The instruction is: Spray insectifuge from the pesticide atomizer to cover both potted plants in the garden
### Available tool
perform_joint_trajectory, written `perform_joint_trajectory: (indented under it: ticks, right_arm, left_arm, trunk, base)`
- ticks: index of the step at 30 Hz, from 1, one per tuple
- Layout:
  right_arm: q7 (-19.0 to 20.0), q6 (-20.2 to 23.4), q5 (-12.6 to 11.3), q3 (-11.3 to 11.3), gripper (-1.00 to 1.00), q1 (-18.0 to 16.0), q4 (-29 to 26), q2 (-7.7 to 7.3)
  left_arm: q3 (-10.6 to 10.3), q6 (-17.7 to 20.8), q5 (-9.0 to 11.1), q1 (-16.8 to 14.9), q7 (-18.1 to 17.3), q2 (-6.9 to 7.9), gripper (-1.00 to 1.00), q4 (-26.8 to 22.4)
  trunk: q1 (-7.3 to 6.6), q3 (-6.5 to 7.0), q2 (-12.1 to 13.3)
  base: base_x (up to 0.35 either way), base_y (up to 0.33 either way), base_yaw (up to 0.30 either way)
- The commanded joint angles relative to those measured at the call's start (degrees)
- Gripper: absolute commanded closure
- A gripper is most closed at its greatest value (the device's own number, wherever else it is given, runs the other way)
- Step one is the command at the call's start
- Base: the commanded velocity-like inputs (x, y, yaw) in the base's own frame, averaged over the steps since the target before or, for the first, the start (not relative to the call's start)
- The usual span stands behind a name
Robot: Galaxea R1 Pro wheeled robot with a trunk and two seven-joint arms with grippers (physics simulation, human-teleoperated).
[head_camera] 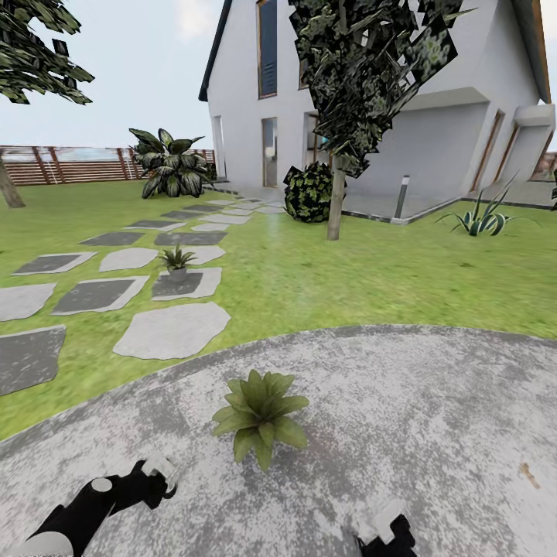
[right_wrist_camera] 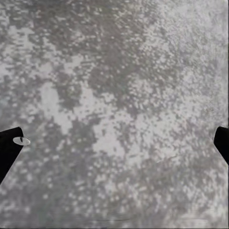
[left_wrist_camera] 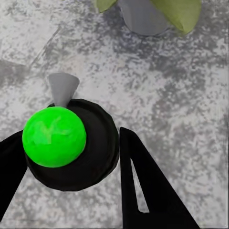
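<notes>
Two potted plants in head view: near potted plant (head_camera: 260,415) sits on the round grey paved patch (head_camera: 433,418), just inside its lawn-side edge; far potted plant (head_camera: 178,262) on a stepping stone (head_camera: 188,285). Left gripper (left_wrist_camera: 71,176) is clamped on the pesticide atomizer (left_wrist_camera: 54,136), close to the near plant's pot (left_wrist_camera: 143,16). Right gripper (right_wrist_camera: 117,143) spread wide over bare paving. Open paving on the right.
</notes>
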Motion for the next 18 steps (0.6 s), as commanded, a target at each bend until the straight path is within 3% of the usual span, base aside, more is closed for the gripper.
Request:
perform_joint_trajectory:
  ticks: [1,2,5,8,9,18]
  right_arm:
    - [-1.12,-0.24,0.33,-1.78,-1.0,0.05,0.98,-0.43]
    - [-1.4,-0.39,0.32,-3.67,-1.0,0.09,1.33,-0.59]
    - [-2.04,-0.99,0.38,-12.19,-1.0,0.17,1.72,-1.29]
    - [-4.88,-1.07,0.4,-21.99,-1.0,0.22,1.9,-3.83]
    - [-6.82,-1.08,1.26,-27.46,-1.0,0.41,2.22,-2.9]
    - [-6.82,-1.08,1.27,-27.41,-1.0,0.5,2.86,-2.83]
  left_arm:
    - [0.7,2.93,-0.2,-0.23,-0.17,-0.33,1.0,-0.26]
    - [0.79,4.92,-0.04,-0.35,-0.15,-0.49,1.0,-0.4]
    - [0.92,11.09,0.17,-0.71,-0.63,-0.97,1.0,-0.6]
    - [0.24,17.2,0.03,-0.83,-1.24,-3.08,1.0,-0.73]
    - [-0.27,31.85,-0.89,-5.04,-8.68,-4.46,1.0,-1.08]
    - [-0.63,31.81,-0.89,-5.44,-8.63,-4.52,1.0,-1.08]
  trunk:
    - [-0.01,-0.05,-0.02]
    - [-0.01,-0.05,-0.02]
    - [-0.01,-0.05,-0.02]
    - [-0.01,-0.05,-0.02]
    - [-0.01,-0.05,-0.02]
    - [-0.01,-0.05,-0.02]
  base:
    - [0.0,0.0,0.0]
    - [0.0,0.0,0.0]
    - [0.0,0.0,0.0]
    - [0.0,0.0,0.0]
    - [0.0,0.0,0.0]
    - [0.0,0.0,0.0]
